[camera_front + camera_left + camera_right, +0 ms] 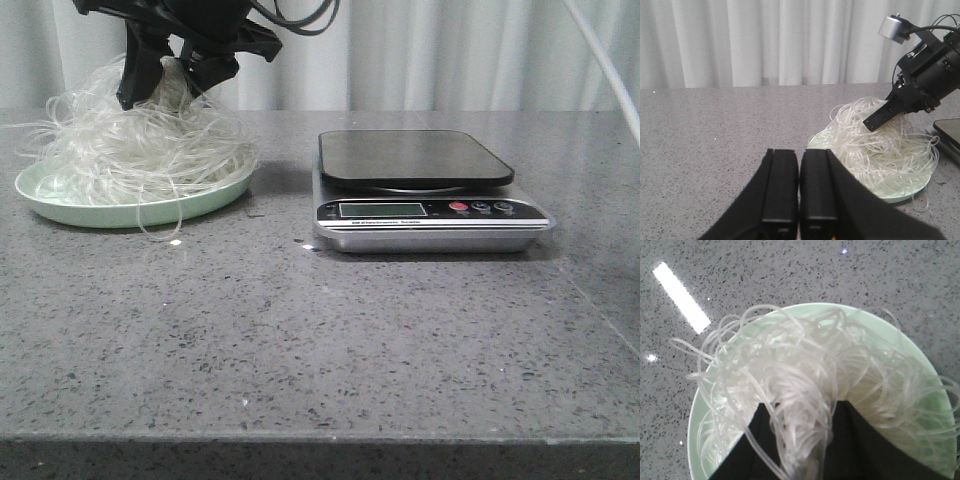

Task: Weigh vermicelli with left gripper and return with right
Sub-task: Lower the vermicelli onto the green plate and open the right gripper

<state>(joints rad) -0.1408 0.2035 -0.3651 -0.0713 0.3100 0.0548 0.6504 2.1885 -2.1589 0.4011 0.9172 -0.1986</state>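
At the far left of the grey speckled worktop (300,340) sits a pale green plate (60,205), and the vermicelli (130,150) is heaped on it as a loose whitish tangle that spreads about as wide as the plate, with a few stray strands hanging over the rim and touching the worktop in front. Directly above that heap, the right pincer (172,82) reaches down into the top of the tangle: its two dark fingers (135,85) stand on either side of a bunched tuft of strands, clenched on the vermicelli, and the tuft rises between them while the rest of the noodles rests in the plate below. The right wrist view confirms this, showing a thick rope of strands (800,430) running up between the two black fingers (855,445), with the plate rim (912,347) curving around the heap. The left wrist view shows the left pincer (799,165) clenched with nothing in it, its two fingers pressed flat together, held over bare worktop just short of the plate and apart from the noodles. Farther right, well apart from the plate, stands a silver kitchen scale (430,235) with a dark weighing platform (412,158) and a small display and buttons on its front face. A pale pleated curtain (450,50) hangs behind the worktop.
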